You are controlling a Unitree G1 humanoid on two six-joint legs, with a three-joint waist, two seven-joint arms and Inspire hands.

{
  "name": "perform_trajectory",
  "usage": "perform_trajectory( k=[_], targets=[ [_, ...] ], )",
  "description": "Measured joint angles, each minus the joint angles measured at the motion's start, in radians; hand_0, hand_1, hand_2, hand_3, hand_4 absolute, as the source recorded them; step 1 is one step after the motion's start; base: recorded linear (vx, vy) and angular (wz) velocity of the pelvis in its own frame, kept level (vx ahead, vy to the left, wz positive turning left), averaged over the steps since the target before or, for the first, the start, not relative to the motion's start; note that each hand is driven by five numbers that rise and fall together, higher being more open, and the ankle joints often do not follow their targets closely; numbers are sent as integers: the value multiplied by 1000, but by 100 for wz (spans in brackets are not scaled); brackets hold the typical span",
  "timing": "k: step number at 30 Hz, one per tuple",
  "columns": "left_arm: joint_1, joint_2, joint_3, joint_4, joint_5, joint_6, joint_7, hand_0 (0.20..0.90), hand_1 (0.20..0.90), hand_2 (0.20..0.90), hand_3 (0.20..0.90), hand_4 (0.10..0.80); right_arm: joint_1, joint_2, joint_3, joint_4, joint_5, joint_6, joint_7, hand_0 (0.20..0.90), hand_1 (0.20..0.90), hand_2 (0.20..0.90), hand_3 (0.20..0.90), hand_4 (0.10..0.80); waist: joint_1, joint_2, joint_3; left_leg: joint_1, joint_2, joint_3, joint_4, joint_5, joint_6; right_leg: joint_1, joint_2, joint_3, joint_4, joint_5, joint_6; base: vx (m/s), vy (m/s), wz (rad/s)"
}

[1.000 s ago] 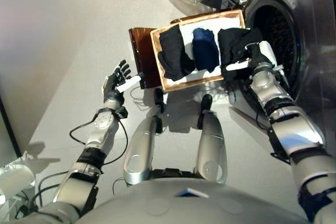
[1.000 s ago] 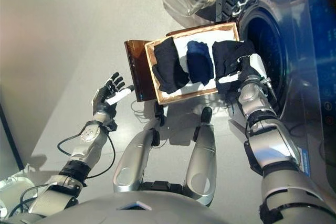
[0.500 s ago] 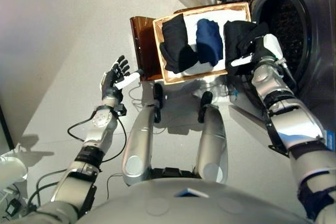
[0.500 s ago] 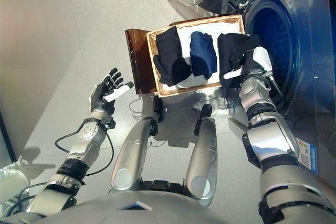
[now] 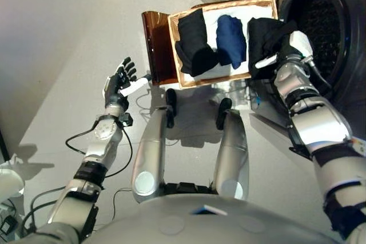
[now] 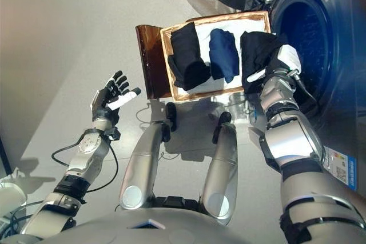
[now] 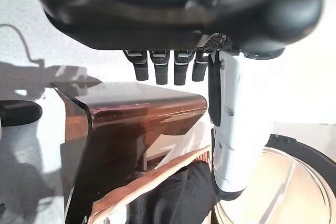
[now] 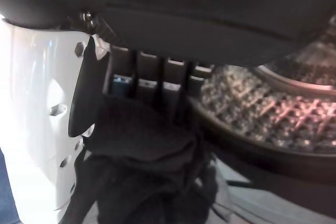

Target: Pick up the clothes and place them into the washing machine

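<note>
Right hand (image 6: 281,64) open at black garment (image 6: 258,51), fingers partly hidden | left hand (image 6: 108,96) spread, empty

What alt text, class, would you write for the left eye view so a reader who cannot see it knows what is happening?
The robot's right hand is open over a black garment at the tray's edge nearest the open washing machine drum. A second black garment and a blue garment lie on the tray; the left hand hovers open, apart.
</note>
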Motion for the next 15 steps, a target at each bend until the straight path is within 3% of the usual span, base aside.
perform_trajectory(
  k=[15],
  targets=[
    [34,6,12,-13,-1,0,-4,900,900,900,900,800,-45,1,0,69,27,0,4,900,900,900,900,800,33,5,-5,-62,-2,-1,62,-18,-2,-64,-7,10,70,-23,-4,-3,8,1]
  ],
)
